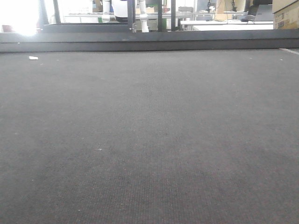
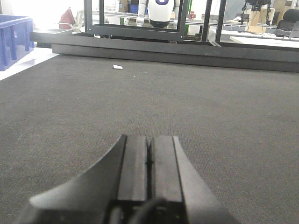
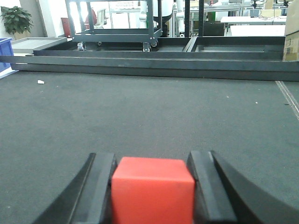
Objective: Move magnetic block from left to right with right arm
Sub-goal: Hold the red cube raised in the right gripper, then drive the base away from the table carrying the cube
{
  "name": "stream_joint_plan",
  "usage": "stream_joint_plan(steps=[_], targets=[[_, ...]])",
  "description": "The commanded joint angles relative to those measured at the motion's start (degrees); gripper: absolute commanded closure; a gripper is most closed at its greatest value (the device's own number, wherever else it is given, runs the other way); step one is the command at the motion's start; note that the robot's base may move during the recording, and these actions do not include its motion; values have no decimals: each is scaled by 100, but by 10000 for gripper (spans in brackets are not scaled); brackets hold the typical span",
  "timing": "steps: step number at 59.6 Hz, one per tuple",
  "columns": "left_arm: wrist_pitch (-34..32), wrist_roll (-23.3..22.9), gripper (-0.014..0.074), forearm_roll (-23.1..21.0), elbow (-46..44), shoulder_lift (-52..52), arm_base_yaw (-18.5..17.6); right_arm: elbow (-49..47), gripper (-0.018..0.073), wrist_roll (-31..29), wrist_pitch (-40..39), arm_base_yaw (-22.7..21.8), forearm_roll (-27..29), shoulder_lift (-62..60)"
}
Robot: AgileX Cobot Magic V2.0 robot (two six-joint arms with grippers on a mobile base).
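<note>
Right wrist-mounted view: the red magnetic block (image 3: 153,191) is seen held between the two black fingers of the right gripper (image 3: 152,161), which is closed on its two sides. Whether the block is lifted off the dark mat (image 1: 149,140) or resting on it cannot be told. The left gripper (image 2: 149,144) is squeezed shut with nothing in it, low over the mat. In the front-facing view mostly mat is shown.

It is judged that the carrying step is in hand: the block is grabbed but not yet put down. Next, the block should be carried to the right side, lowered onto the mat and let go. A tight grip is needed so that it is not dropped.

Lots of open mat is seen ahead and to the right. A raised dark edge (image 3: 149,65) is at the far end, well apart. A small white scrap (image 2: 117,67) lies far off on the left, and a blue bin (image 2: 14,39) is past the mat's left edge.
</note>
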Motion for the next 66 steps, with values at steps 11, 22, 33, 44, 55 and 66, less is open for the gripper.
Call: stream_joint_plan(steps=[11, 22, 33, 44, 55, 66], targets=[[-513, -38, 712, 0, 53, -81, 7, -145, 375, -51, -485, -25, -135, 91], [-513, -38, 713, 0, 53, -81, 7, -145, 375, -51, -485, -25, -135, 91], [-513, -38, 713, 0, 53, -81, 7, -145, 375, -51, -492, -25, -135, 91], [-513, -38, 712, 0, 53, -25, 21, -145, 375, -51, -492, -25, -135, 91], [-513, -38, 712, 0, 53, 70, 33, -145, 375, -51, -492, -25, -135, 91], [-513, -38, 713, 0, 53, 58, 33, -145, 375, -51, -492, -25, -135, 91]])
